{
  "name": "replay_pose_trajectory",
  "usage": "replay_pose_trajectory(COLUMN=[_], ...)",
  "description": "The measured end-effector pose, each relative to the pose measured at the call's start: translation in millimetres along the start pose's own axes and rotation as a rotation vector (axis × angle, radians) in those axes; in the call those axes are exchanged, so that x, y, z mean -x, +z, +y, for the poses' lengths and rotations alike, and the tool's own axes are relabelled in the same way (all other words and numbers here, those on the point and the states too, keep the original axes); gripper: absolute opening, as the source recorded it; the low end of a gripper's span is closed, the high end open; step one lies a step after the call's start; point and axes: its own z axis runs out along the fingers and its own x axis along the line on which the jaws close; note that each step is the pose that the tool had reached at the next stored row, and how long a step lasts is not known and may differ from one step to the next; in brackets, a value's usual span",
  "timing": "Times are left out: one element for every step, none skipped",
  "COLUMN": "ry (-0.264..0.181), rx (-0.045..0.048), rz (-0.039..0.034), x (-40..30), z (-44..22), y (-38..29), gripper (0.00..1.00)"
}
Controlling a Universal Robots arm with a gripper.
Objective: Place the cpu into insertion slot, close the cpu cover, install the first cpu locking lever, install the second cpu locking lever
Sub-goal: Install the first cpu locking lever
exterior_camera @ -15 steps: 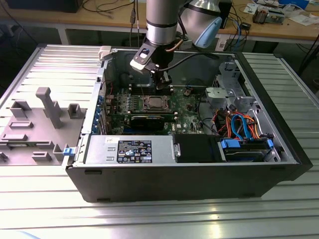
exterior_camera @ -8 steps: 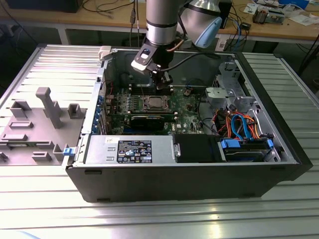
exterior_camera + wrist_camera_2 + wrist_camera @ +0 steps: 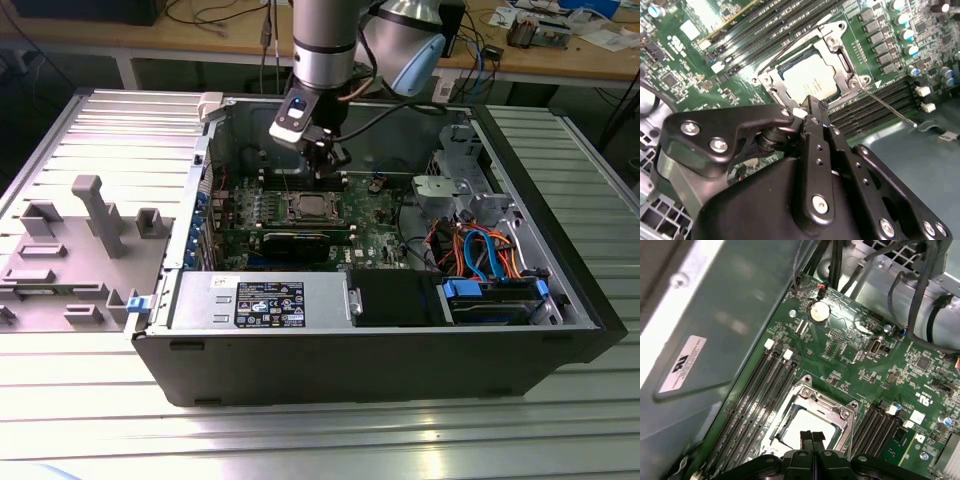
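Inside the computer case (image 3: 350, 352), guide your end effector (image 3: 812, 436), tips pressed together, squarely from the cpu cover (image 3: 839, 66) onto the loose locking lever (image 3: 890, 107)

The cpu (image 3: 807, 80) lies in the insertion slot (image 3: 764, 80), the cpu cover (image 3: 840, 62) framing it. Memory slots (image 3: 755, 395) flank the slot on two sides. The gripper (image 3: 812, 436) hangs over its edge.
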Motion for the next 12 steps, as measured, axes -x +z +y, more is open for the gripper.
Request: replay_pose_trajectory(ry=[-0.002,-0.004,-0.011,-0.026,-0.044,-0.064,-0.093,-0.132,-0.158,-0.177,-0.202,-0.220], rx=[-0.0001,0.0001,0.0005,0.0011,0.0015,0.0021,0.0032,0.0044,0.0053,0.0060,0.0069,0.0076], rz=[0.0000,0.0001,0.0002,0.0004,0.0005,0.0007,0.0011,0.0015,0.0018,0.0021,0.0023,0.0025], x=[0.0,0.1,0.1,0.1,0.1,0.1,0.1,0.1,0.1,0.1,0.1,0.1], z=[0.0,0.0,0.1,0.1,0.1,0.1,0.1,0.0,0.0,0.1,0.1,0.0], y=[-1.8,-2.3,-2.3,-2.3,-2.3,-2.3,-2.3,-2.2,-2.1,-2.0,-2.0,-1.9], gripper=[0.11,0.11,0.11,0.11,0.11,0.11,0.11,0.11,0.11,0.11,0.11,0.11])
